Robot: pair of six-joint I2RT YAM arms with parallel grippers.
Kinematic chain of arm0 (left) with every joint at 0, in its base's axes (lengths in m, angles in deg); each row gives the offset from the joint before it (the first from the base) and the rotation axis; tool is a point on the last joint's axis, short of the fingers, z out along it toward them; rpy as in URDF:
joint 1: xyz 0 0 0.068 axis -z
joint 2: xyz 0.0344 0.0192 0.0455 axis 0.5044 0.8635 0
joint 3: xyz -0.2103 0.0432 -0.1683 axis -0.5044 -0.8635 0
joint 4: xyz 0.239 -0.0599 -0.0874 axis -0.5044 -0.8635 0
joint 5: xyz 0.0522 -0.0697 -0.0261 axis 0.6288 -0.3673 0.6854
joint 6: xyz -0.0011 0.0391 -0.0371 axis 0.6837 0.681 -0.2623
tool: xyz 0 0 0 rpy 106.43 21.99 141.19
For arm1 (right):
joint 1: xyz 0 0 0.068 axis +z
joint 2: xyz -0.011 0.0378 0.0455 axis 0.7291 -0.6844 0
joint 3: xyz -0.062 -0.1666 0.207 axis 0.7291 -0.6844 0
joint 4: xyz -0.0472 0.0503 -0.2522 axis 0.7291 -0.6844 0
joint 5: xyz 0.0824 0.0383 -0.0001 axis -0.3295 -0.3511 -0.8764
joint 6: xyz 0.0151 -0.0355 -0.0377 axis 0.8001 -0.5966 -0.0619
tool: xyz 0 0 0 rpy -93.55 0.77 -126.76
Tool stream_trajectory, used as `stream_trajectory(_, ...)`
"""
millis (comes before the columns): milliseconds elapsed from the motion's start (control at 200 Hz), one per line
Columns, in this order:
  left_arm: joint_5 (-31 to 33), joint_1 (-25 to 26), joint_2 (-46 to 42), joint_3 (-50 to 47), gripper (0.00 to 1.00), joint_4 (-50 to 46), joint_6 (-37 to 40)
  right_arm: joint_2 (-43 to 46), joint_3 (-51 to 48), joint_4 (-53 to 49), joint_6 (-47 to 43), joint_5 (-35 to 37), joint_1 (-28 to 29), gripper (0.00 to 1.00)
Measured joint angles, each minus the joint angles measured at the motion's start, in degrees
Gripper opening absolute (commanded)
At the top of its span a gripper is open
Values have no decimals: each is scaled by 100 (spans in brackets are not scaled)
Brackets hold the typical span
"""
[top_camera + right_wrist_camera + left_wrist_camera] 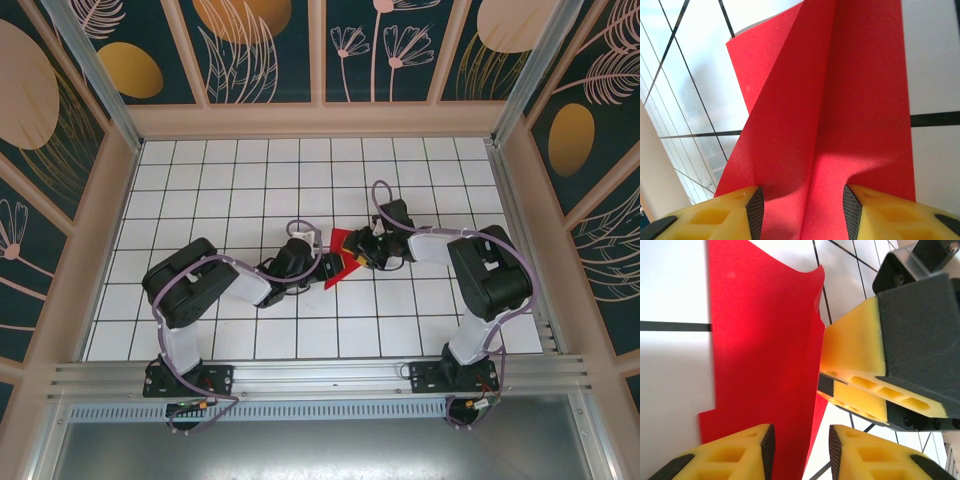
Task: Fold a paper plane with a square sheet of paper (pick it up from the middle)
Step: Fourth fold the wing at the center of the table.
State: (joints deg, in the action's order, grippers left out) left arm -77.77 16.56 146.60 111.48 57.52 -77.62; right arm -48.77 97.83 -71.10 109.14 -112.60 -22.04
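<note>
Red paper (340,240) sits mid-table (250,180). My left gripper (801,452) straddles its edge, jaws parted, not pinching. My right gripper (802,205) sits half-wide across the folded ridge, grip unclear. I'd align the edges, then pinch slowly.

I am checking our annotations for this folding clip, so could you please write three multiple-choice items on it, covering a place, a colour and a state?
1. Where is the red paper? A middle of the tiled table; B against the back wall; C on the front rail.
2. What colour are the fingers? A blue; B yellow; C white.
3. How is the paper? A flat, unfolded; B crumpled ball; C folded with a crease.
1 A, central in the top view; 2 B, both wrist views show yellow; 3 C, the right wrist view shows a crease.
</note>
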Motion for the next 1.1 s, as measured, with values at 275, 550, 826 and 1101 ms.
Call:
stream_trajectory(275,140,-101,-691,-205,50,-262,-2,-66,149,-188,-20,122,59,51)
stream_trajectory(550,-125,-101,-234,280,43,-723,24,-103,219,-229,-22,162,85,51)
stream_trajectory(826,-249,-101,59,728,40,-1224,114,-103,219,-229,-22,162,85,51)
stream_trajectory(1101,-271,-111,166,796,23,-1397,236,-103,223,-229,-28,166,90,51)
